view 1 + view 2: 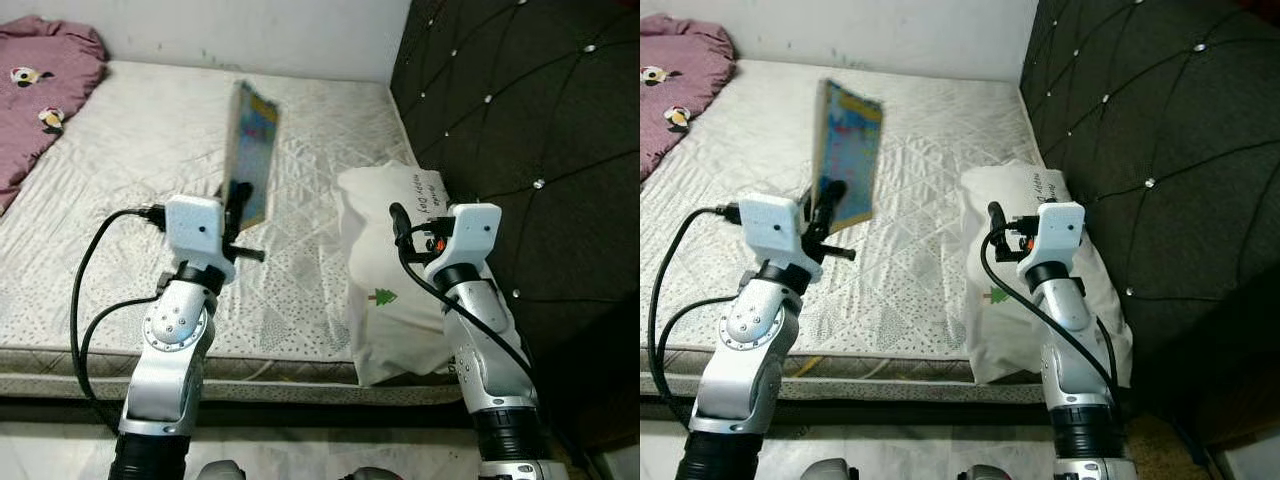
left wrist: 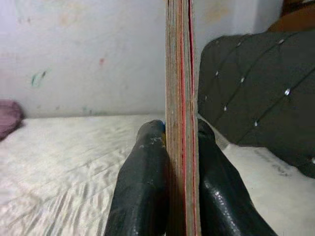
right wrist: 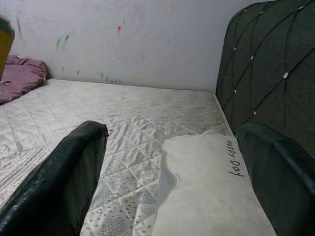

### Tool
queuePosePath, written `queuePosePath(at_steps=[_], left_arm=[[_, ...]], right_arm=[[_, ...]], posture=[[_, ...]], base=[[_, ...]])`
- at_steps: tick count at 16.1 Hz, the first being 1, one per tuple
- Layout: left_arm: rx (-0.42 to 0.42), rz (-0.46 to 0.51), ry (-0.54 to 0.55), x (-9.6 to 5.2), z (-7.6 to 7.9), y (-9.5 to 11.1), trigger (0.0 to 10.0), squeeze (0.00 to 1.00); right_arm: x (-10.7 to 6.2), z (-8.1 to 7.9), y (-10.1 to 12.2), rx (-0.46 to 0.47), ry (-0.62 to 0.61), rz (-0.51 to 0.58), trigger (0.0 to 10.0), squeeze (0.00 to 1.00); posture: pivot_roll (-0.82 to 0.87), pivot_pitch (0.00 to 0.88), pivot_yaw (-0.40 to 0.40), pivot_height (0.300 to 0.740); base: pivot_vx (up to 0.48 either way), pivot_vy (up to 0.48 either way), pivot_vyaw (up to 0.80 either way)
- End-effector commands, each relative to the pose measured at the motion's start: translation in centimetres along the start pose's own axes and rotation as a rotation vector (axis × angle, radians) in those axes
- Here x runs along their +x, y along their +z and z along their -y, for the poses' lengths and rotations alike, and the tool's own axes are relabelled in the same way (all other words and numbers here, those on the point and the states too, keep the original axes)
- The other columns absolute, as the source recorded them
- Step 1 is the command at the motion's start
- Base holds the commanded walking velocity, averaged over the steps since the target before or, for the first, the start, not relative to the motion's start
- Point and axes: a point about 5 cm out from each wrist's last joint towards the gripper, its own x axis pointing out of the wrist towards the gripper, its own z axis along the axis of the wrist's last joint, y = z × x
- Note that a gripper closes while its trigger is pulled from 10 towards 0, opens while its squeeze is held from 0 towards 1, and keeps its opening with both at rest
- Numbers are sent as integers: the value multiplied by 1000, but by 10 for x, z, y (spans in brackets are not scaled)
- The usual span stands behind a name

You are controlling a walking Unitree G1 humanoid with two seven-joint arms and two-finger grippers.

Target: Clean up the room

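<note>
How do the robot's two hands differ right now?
The left gripper is shut on a thin colourful book, holding it upright on edge above the mattress. The right gripper is open and holds nothing, its fingers spread over the white pillow. Both are raised over the bed, pointing forward.

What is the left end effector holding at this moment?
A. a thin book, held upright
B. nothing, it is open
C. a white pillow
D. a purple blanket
A: the left end effector is closed on the lower edge of a thin book, which stands upright above the bed; the pillow lies under the open right end effector.
</note>
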Motion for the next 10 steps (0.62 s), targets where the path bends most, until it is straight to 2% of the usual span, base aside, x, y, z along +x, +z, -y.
queuePosePath(at_steps=[1, 2, 4, 7, 10], left_arm=[[-21, 4, 7, 2, 1, 3, 10000, 0], [-42, 3, 14, 3, -2, 4, 10000, 0], [-10, 18, 11, 3, -4, 7, 10000, 0], [-53, 1, 16, 0, -5, 5, 10000, 0], [-98, -17, 7, 0, -1, 2, 10000, 0]], right_arm=[[2, 5, 5, -13, -15, 12, 10000, 0], [4, 6, 7, -20, -10, 15, 10000, 0], [4, 6, 9, -25, -9, 17, 10000, 0], [0, 3, 4, -20, -7, 5, 10000, 0], [-3, 4, 1, -18, -10, -5, 10000, 0]], posture=[[-16, 0, -80, 740], [-14, 0, -82, 740], [-16, 4, -83, 740], [-14, 1, -72, 740], [-20, 0, -70, 740]], base=[[0, 0, 0], [0, 0, 0], [0, 0, 0], [0, 0, 0], [0, 471, 0]])
